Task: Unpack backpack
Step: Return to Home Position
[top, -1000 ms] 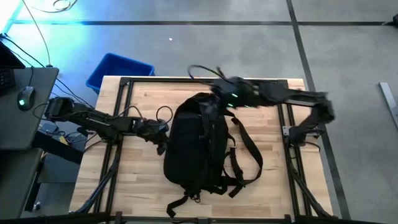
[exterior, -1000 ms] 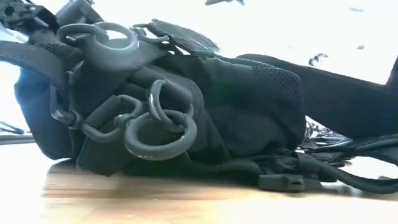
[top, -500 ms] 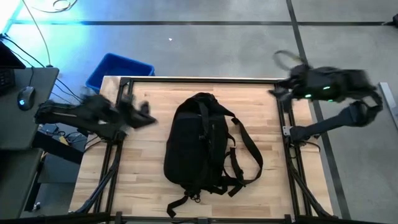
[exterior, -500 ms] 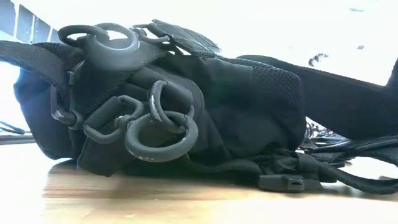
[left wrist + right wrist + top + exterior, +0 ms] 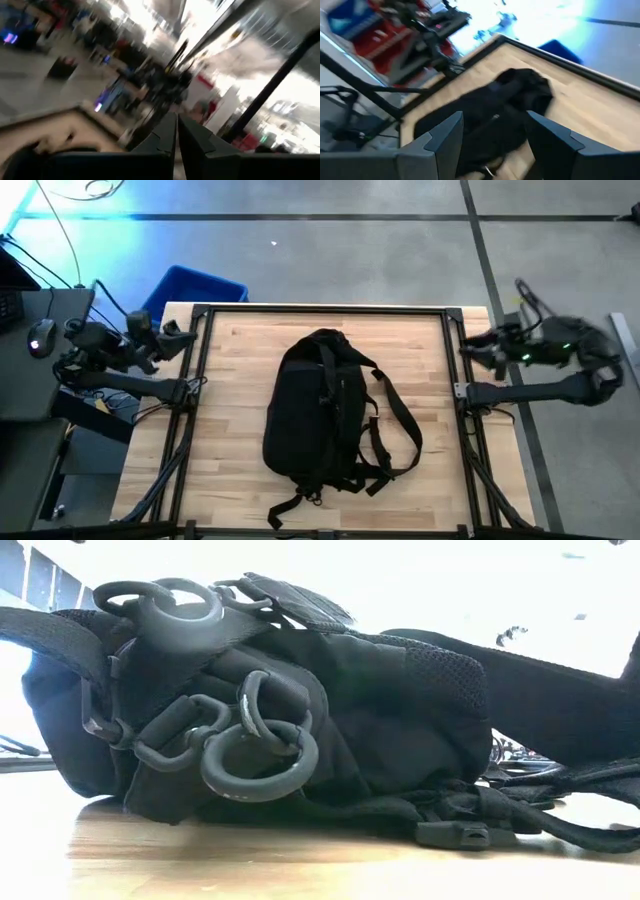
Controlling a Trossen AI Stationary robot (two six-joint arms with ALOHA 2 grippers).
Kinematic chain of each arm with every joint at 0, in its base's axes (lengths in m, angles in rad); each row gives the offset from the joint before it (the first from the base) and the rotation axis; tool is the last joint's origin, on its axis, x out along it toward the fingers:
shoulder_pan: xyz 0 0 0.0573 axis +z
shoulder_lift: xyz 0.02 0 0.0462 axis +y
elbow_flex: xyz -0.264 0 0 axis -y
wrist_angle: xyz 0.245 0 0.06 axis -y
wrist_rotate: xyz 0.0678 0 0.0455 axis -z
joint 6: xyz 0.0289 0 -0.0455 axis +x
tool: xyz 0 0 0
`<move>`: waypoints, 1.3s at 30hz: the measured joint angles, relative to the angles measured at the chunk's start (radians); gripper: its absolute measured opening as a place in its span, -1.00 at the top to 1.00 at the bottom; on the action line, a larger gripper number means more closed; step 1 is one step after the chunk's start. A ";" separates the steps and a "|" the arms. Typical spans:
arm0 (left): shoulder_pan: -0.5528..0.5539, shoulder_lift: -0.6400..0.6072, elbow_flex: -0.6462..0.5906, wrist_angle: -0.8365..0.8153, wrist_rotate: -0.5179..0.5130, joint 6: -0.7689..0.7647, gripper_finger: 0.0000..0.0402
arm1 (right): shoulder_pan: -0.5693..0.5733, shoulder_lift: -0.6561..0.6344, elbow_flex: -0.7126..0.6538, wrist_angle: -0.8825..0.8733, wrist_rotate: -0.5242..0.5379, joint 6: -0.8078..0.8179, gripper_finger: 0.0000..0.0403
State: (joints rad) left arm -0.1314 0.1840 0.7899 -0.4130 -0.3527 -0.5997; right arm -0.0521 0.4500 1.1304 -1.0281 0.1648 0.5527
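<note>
Both arms have pulled back from the backpack [image 5: 325, 410] since the earlier frames. The left gripper [image 5: 176, 335] now sits over the left edge of the table [image 5: 230, 470], in the upper left of the high view. Its jaws are pressed together in the left wrist view. The right gripper [image 5: 476, 347] sits over the right edge, upper right, with its jaws about half open. The backpack lies flat at the table's centre, clear of both grippers, with its straps trailing toward the lower right. A blue bin [image 5: 190, 292] stands beyond the table's upper-left corner.
</note>
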 joint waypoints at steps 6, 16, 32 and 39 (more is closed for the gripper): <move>0.000 -0.081 -0.108 -0.026 -0.008 -0.071 1.00 | 0.000 -0.175 -0.410 0.379 -0.052 -0.001 0.02; 0.000 -0.157 -0.432 0.189 -0.019 -0.051 1.00 | -0.027 -0.230 -0.849 0.919 -0.131 -0.003 0.02; 0.046 -0.157 -0.778 0.611 0.016 0.235 1.00 | -0.287 -0.228 -1.062 1.178 -0.394 -0.078 0.02; 0.054 -0.155 -0.778 0.470 -0.039 0.307 1.00 | -0.302 -0.228 -1.064 1.024 -0.265 -0.002 0.02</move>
State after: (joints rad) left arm -0.0778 0.0294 0.0122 0.0566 -0.3916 -0.2922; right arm -0.3538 0.2222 0.0666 -0.0037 -0.0998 0.5511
